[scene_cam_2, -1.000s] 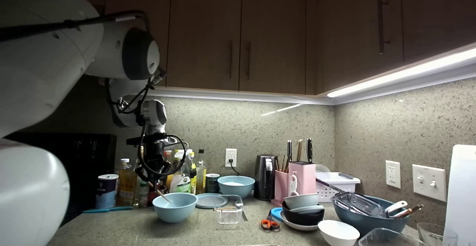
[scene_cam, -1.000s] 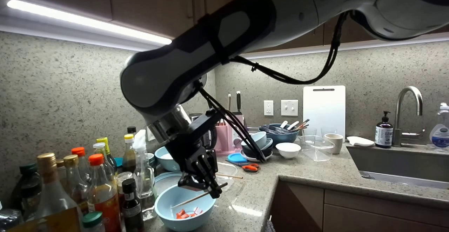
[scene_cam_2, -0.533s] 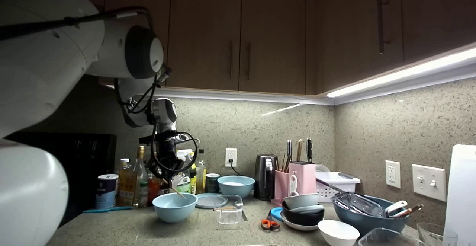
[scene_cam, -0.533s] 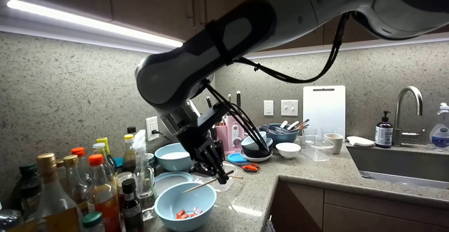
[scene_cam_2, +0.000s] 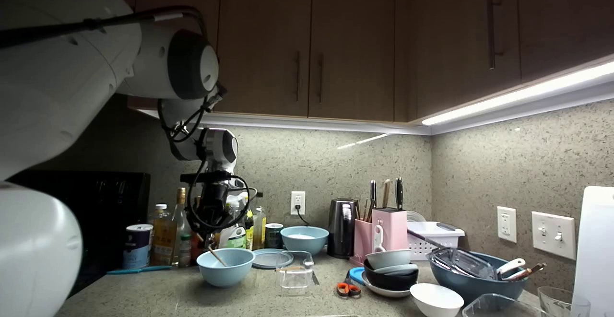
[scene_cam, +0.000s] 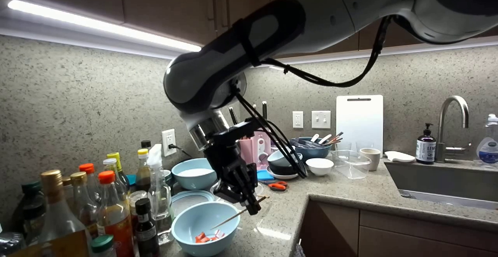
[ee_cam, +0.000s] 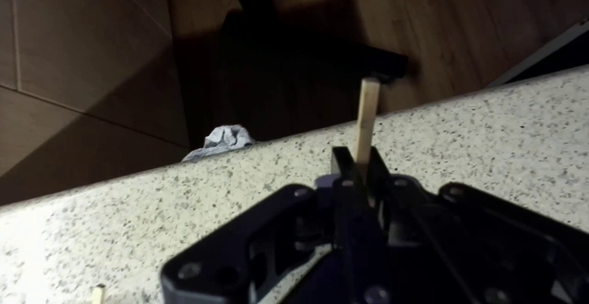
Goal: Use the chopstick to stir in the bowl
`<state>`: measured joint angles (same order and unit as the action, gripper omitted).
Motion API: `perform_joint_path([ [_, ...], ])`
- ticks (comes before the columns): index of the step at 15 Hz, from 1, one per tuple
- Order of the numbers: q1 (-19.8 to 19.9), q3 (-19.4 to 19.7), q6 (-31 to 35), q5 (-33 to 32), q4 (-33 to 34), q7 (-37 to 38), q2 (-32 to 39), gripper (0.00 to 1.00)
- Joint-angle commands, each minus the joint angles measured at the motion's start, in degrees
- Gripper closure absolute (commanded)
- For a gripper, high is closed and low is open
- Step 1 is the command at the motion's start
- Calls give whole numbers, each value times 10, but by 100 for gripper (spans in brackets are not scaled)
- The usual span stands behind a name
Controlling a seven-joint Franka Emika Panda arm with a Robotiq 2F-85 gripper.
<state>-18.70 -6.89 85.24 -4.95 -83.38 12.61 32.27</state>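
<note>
Claw [ee_cam: 361, 162] clamped on the stick [scene_cam: 229, 219] near its top end, tip slanting into the bowl [scene_cam: 190, 226], which sits between the bottles [scene_cam: 147, 233] and the front edge of the counter [scene_cam: 280, 214]. Can't tell if the tip touches the red bits [scene_cam: 202, 238]. My worry: tip jams, thin stick twists in the grip; or a hard shove skids the bowl toward that edge.
</note>
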Motion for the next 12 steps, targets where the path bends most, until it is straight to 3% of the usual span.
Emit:
perform_joint_path([
  [1,24,-19,-3,76,-30,-12,-13,98],
  [5,26,-26,-6,128,-25,-18,3,98],
  [12,20,-14,0,120,6,-1,19,98],
])
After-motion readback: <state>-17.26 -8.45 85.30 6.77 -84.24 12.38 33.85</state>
